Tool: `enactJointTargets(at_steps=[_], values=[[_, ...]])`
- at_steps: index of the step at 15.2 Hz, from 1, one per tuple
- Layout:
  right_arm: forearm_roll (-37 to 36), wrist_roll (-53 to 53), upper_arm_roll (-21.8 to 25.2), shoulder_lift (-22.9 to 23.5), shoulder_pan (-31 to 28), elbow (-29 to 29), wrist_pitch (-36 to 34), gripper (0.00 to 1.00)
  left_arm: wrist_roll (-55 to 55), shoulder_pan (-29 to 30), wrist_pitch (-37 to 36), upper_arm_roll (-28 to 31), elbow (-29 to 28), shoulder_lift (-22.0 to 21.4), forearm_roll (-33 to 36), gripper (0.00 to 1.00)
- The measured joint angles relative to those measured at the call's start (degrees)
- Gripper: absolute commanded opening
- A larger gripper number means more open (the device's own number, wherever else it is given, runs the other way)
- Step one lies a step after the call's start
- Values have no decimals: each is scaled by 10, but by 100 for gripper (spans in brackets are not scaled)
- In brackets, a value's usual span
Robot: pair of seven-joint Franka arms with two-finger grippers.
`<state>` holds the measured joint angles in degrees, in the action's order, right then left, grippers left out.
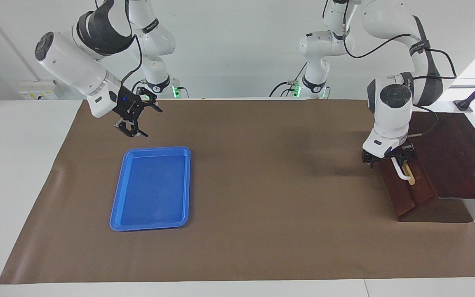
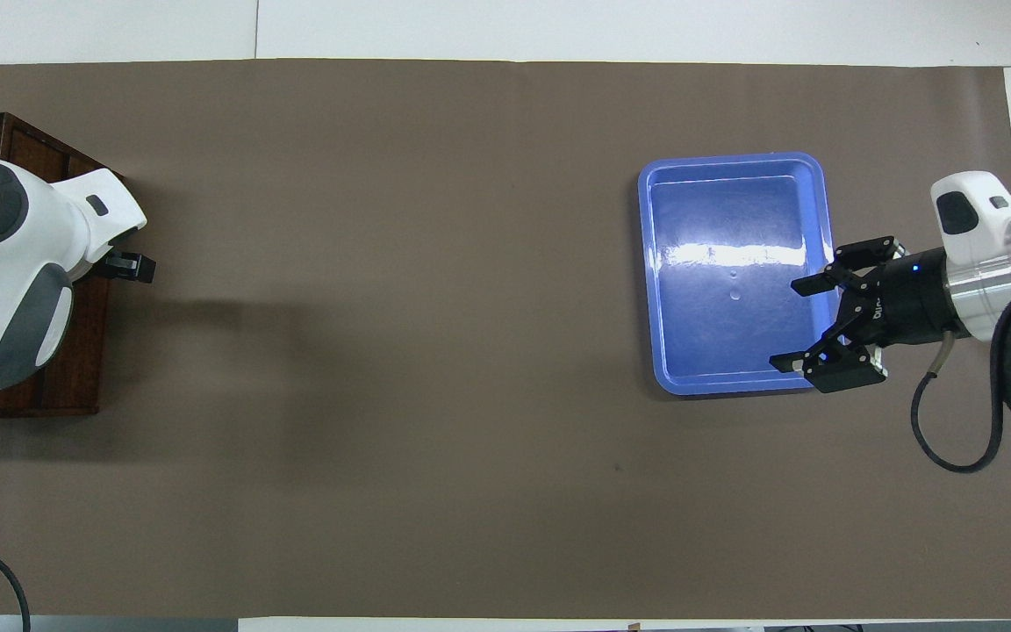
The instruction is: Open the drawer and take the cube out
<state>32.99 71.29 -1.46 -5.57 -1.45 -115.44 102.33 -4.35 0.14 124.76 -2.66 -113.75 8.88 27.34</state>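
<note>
The dark brown drawer (image 1: 411,194) is shut in its wooden box (image 1: 456,152) at the left arm's end of the table. My left gripper (image 1: 387,160) is open at the drawer front, straddling the white handle (image 1: 403,174) partway along its length. From above, the left wrist covers most of the drawer (image 2: 75,351), and only one finger (image 2: 132,266) shows. My right gripper (image 1: 149,123) hangs open and empty over the robots' end of the blue tray (image 1: 151,194). The cube is hidden.
The blue tray (image 2: 734,228) lies empty on the brown mat (image 1: 262,206) toward the right arm's end. The right gripper (image 2: 785,325) overlaps the tray's corner from above. A black cable loops under the right wrist (image 2: 953,439).
</note>
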Motion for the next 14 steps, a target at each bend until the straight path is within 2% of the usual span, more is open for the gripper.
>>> enactJointTargets(at_steps=[4,7,10,14], values=[[101,81,-1,8,51,-41,37,100,-15,3,20,0,-3,8,4,100],[186,166,-2,16,97,-75,90,100,-71,-1,44,-3,-9,13,6,100],[254,228,-2,34,147,-91,138,100,-126,-34,49,-6,-9,17,4,100],[338,274,-3,54,234,-94,215,100,-164,-89,48,-6,-2,18,-41,100]])
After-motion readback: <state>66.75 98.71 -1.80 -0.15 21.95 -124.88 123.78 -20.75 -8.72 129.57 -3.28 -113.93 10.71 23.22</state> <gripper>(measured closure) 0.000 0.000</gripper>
